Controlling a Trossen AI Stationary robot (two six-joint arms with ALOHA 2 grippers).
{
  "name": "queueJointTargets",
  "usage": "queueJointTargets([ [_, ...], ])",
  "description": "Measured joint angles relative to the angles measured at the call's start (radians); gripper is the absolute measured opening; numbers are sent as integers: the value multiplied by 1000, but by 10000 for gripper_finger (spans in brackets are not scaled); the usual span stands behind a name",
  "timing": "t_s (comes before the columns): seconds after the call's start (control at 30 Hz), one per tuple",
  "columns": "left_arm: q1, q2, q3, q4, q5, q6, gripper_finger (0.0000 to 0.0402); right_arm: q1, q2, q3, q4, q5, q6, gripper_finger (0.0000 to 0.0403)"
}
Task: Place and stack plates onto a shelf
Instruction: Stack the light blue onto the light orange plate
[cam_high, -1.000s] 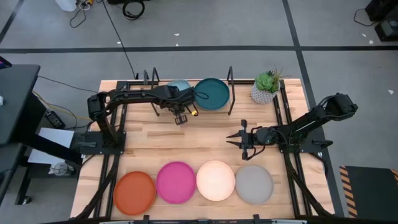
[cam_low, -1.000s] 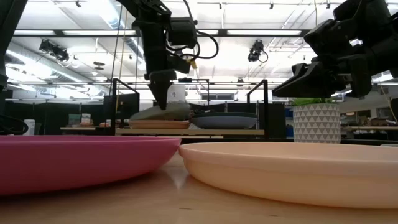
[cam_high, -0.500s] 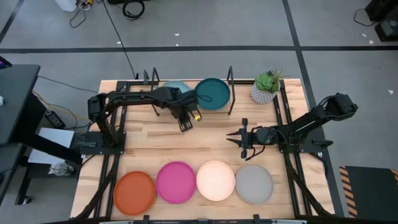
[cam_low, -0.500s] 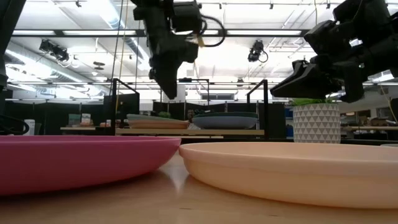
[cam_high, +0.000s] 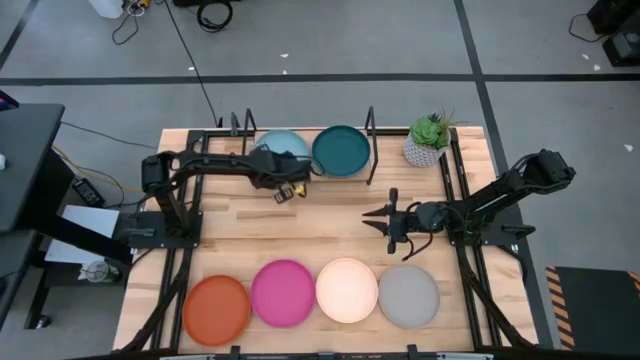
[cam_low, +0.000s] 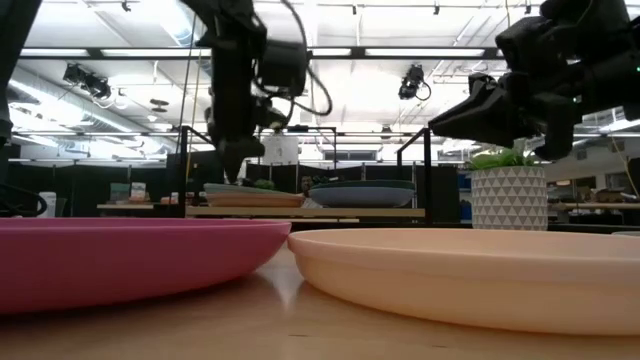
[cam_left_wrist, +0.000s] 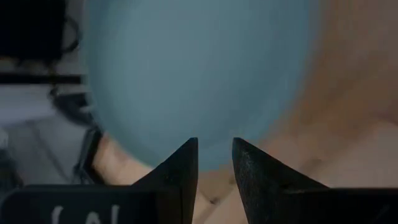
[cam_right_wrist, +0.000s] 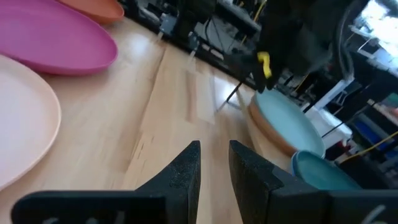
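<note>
The shelf (cam_high: 308, 180) stands at the table's far side. On its left half a light blue plate (cam_high: 280, 143) lies flat on a peach plate (cam_right_wrist: 268, 135). A dark teal plate (cam_high: 341, 150) lies on the right half. Orange (cam_high: 215, 308), magenta (cam_high: 283, 292), cream-white (cam_high: 347, 290) and grey (cam_high: 408, 295) plates rest in a row along the near edge. My left gripper (cam_high: 285, 192) hovers open over the light blue plate's near rim (cam_left_wrist: 199, 68), pointing down and holding nothing. My right gripper (cam_high: 380, 222) waits open at mid-table, above the wood.
A small potted green plant (cam_high: 428, 140) stands just right of the shelf's right wire upright (cam_high: 370, 130). Bare tabletop (cam_high: 320, 235) stretches between the shelf and the row of plates. Both arm bases sit at the table's left and right edges.
My left gripper let go of the light blue plate, which was tilted on the shelf's left stack and now lies flat there. The gripper rose off it, drew back toward the near edge, then swung left and came down a little.
</note>
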Motion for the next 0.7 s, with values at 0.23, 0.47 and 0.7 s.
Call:
queueJointTargets([
  [0.23, 141, 0, 0, -1, 15, -15, 96, -7, 0, 0, 33, -6, -29, 89],
  [0.47, 226, -1, 0, -4, 139, -5, 79, -20, 0, 0, 19, -7, -21, 89],
  [0.7, 226, -2, 1, -14, 176, 41, 75, -20, 0, 0, 4, -9, 9, 89],
])
